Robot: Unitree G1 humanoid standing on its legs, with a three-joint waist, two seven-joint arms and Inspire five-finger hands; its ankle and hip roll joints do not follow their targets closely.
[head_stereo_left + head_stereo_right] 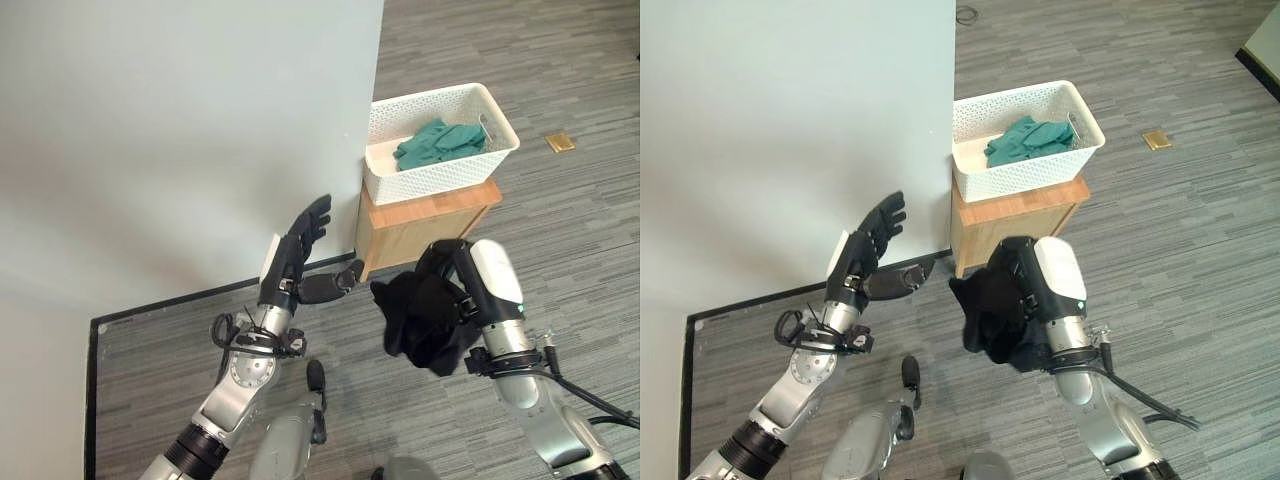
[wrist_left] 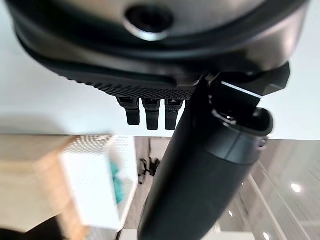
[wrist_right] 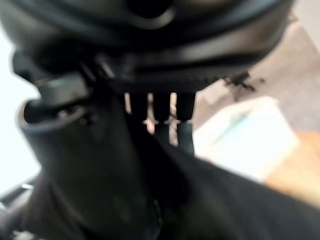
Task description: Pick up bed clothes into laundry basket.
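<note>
A black garment [image 1: 425, 320] was held bunched in the right hand [image 1: 455, 290], whose fingers were curled round the cloth, near the white laundry basket [image 1: 440, 170]. The basket stood on a wooden stand [image 1: 425, 222] with green clothes [image 1: 440, 143] inside. The left hand [image 1: 298, 258] was raised with fingers spread, holding nothing, beside the white wall [image 1: 170, 140].

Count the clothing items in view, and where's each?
2. A black garment is gripped in the right hand, held above the floor. A green garment lies in the white laundry basket on the wooden stand. More could be hidden under it.
</note>
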